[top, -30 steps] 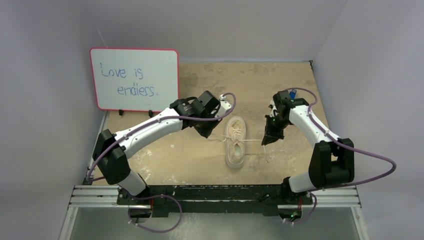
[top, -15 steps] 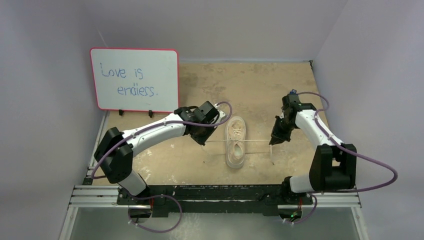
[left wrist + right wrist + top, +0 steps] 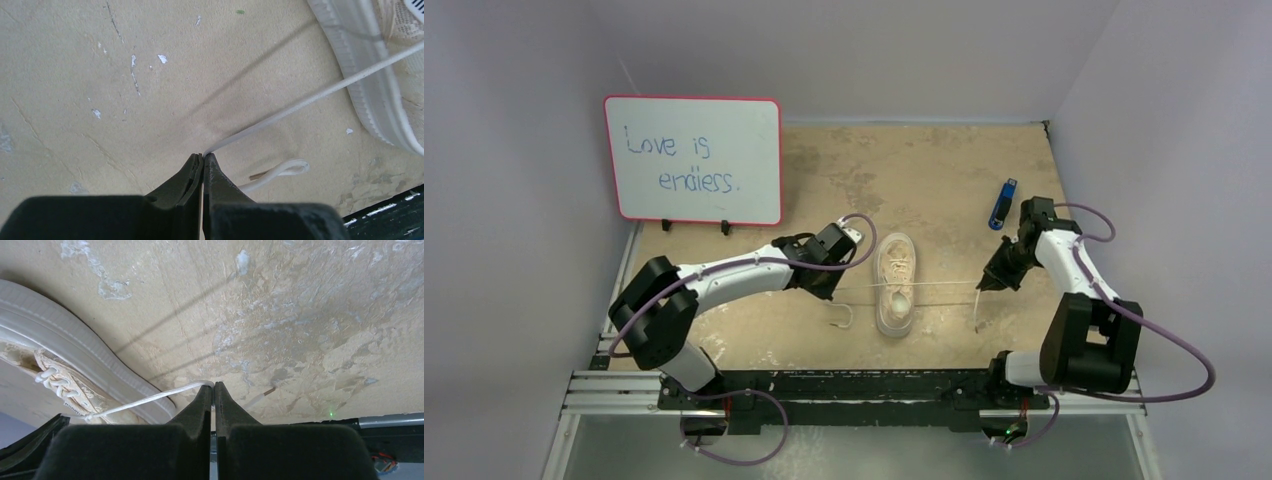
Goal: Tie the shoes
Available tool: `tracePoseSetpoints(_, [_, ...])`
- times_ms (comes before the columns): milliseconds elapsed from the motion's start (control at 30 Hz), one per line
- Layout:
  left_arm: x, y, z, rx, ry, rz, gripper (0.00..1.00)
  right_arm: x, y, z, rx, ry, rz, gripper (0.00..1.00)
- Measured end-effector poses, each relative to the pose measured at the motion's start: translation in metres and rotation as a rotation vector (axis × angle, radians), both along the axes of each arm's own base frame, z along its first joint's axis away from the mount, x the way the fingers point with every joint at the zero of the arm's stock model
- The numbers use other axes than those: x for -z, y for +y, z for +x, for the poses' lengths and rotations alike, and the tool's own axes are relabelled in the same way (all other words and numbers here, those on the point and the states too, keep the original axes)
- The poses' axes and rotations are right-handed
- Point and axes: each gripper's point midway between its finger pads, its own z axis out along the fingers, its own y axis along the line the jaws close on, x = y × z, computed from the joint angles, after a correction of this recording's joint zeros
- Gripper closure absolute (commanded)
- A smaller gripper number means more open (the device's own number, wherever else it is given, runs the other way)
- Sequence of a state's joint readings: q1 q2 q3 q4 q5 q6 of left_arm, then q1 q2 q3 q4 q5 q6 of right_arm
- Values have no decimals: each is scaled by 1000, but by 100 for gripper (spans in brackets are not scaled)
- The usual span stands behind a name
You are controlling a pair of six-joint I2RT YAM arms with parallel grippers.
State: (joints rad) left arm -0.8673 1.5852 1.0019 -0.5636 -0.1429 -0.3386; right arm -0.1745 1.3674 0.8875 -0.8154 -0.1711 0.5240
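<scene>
The pale pink-beige sneaker [image 3: 895,283] lies mid-table, toe toward the back wall. Its white laces [image 3: 944,286] stretch out taut to both sides. My left gripper [image 3: 827,291] is left of the shoe, shut on the left lace [image 3: 300,103], whose loose end curls on the board [image 3: 280,171]. My right gripper [image 3: 984,286] is right of the shoe, shut on the right lace [image 3: 150,398], whose tip hangs toward the table [image 3: 257,399]. The shoe's sole shows in the left wrist view [image 3: 370,90] and in the right wrist view [image 3: 80,345].
A whiteboard [image 3: 692,158] with writing stands at the back left. A blue stapler [image 3: 1002,203] lies on the board behind the right gripper. Grey walls close in on three sides. The metal rail [image 3: 854,390] runs along the near edge.
Both grippers moved outward, away from the shoe, the left one also toward the near edge, pulling the laces into a longer taut line. The right arm's move uncovered the blue stapler.
</scene>
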Motion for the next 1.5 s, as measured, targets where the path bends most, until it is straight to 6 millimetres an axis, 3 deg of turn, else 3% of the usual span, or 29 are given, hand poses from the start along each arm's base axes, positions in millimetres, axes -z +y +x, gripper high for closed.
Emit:
tracePoseSetpoints(100, [-6, -1, 1, 0, -24, -29, 100, -1, 0, 2, -14, -30, 0, 100])
tracePoseSetpoints(233, [-31, -8, 6, 18, -94, -111, 100, -13, 2, 13, -61, -129, 11, 100])
tracePoseSetpoints(433, [-79, -35, 18, 81, -227, -306, 100, -24, 8, 19, -124, -209, 44, 100])
tracePoseSetpoints(600, [-95, -49, 28, 132, -300, -362, 100, -28, 13, 21, -154, -237, 75, 100])
tracePoseSetpoints(733, [-93, -42, 32, 195, -315, -272, 99, -29, 16, 23, -168, -249, 89, 100])
tracePoseSetpoints(867, [-88, -27, 30, 271, -288, -135, 53, -30, 18, 25, -179, -264, 100, 100])
tracePoseSetpoints(967, [-81, -17, 17, 336, -244, -97, 36, -31, 18, 27, -183, -275, 101, 100])
tracePoseSetpoints(1167, [-66, -21, -6, 411, -222, -197, 34, -32, 20, 27, -194, -281, 110, 100])
tracePoseSetpoints(1333, [-51, -48, 10, 453, -255, -240, 35, -33, 21, 27, -201, -285, 121, 100])
tracePoseSetpoints(1500, [-21, -68, 28, 518, -280, -225, 38, -34, 23, 27, -207, -289, 133, 100])
